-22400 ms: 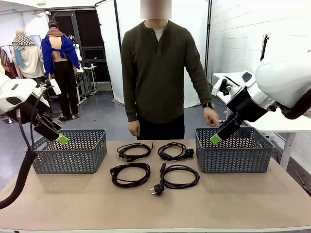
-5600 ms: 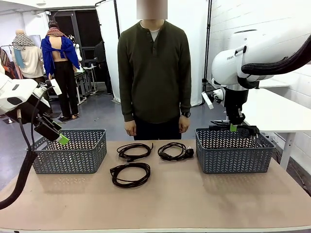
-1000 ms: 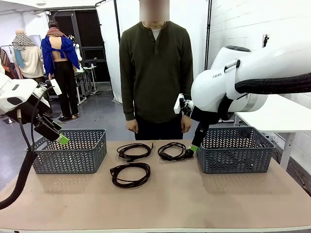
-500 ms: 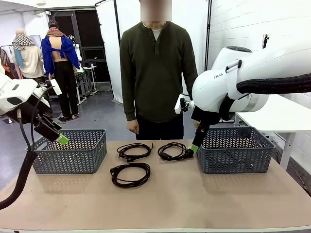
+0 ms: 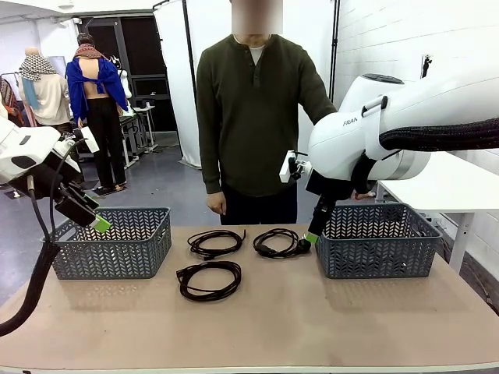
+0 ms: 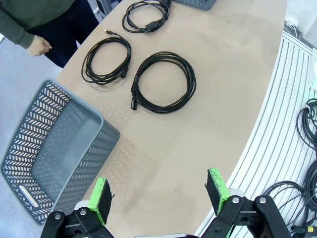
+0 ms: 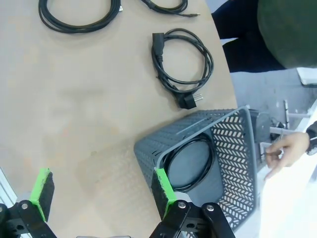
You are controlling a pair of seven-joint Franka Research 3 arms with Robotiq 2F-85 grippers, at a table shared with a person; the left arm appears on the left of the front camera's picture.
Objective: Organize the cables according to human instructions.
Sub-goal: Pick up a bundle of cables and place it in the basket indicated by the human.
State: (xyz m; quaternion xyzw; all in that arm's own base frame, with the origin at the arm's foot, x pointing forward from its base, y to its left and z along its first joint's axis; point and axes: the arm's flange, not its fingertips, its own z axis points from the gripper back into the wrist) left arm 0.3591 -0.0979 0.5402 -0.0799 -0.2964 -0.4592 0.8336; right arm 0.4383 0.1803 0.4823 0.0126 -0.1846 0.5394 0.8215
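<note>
- While the right gripper [image 5: 312,236] is being held low at the left end of the right basket [image 5: 374,253], its pads [image 7: 162,190] are being carried wide apart, with nothing between them.
- Three cables are being noted on the table [image 5: 257,327] between the two baskets. The plugged loop [image 5: 278,242] is at the far right, a second loop [image 5: 214,242] is beside it to the left, and a third loop [image 5: 209,280] is nearer the robot.
- A fourth cable [image 7: 190,163] is being seen from the right wrist, coiled inside the right basket.
- Key relation: the plugged loop is lying just beside the right gripper, toward the robot's left. From the wrist it is being seen ahead of the fingers, past the basket corner. Its straight stretch is running connector-to-plug, with the plug [image 7: 189,100] pointing at the table's far side.
- The left gripper [image 5: 99,224] is being held over the outer end of the left basket [image 5: 117,253], pads [image 6: 100,198] apart and empty, well apart from every loop — the right arm is judged much the nearer.
- The person [image 5: 253,117] is standing at the far side. One hand [image 7: 287,151] is being stretched toward the right basket's far side, a finger out — probably an instruction naming that basket.
- Next move, as judged: the plugged loop is being lined up for the right gripper. A short shift left and a descent over one strand would be called for, the cord being thin and apt to slip.
</note>
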